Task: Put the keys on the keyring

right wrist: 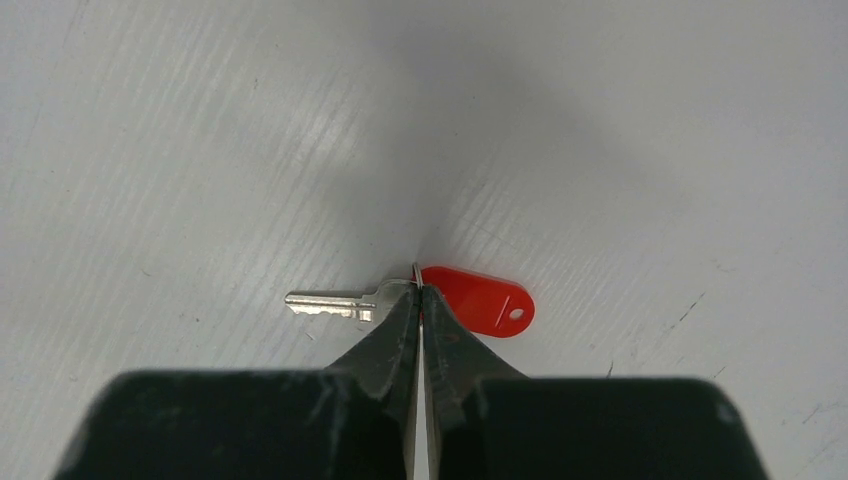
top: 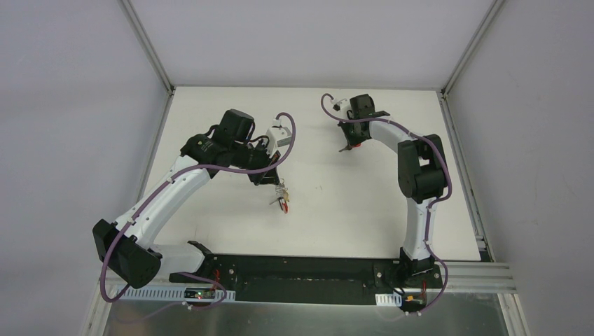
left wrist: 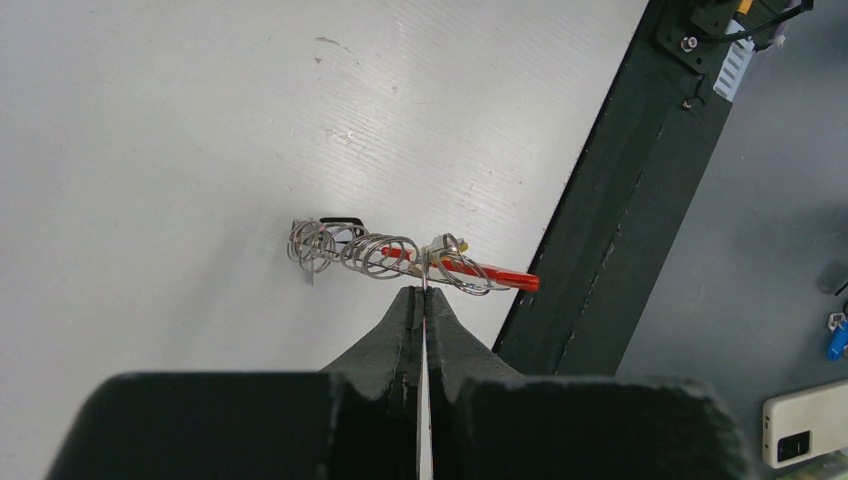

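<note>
where grey walls end, a white table begins.

Ok so the small silver metal key with a red oval plastic tag lies flat on the white table, over a little right of the middle. In the right wrist view its blade points left and the tag, with its little hole, sticks out right. The right tool is pinched on the tiny wire ring joining the two. The keyring is a bunch of thin grey wire loops with a bright red bar. It's nearer the middle, well apart from the key, with one thin loop clamped in the left tool. It doesn't touch the table.
</note>
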Controlling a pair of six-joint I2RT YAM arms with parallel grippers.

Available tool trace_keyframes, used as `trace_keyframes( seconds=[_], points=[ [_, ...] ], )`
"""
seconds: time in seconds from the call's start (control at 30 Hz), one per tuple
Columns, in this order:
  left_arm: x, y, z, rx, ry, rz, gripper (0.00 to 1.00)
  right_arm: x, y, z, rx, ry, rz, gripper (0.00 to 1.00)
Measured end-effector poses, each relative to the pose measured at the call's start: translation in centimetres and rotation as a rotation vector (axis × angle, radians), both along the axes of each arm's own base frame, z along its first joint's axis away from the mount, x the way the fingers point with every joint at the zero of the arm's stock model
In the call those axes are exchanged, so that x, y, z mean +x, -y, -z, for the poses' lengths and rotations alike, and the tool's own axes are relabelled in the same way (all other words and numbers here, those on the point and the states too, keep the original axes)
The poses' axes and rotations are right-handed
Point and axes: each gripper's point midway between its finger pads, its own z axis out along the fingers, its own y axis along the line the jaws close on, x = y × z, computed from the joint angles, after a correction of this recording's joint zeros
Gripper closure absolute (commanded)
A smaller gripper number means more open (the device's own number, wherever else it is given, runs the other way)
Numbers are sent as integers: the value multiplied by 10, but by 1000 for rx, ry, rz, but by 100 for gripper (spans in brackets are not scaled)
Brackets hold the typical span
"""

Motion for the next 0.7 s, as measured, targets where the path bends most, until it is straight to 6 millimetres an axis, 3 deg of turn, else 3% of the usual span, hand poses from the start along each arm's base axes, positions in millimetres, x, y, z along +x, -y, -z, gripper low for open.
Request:
trace_keyframes(
  seconds=[0.43,0.7],
  points=[
    [1,1,-2,-1,3,-1,100,-2,-1,-6,74,-23,5,100],
    [3,1,-10,-2,19,6,100,-15,-5,-70,275,49,-44,100]
  ],
)
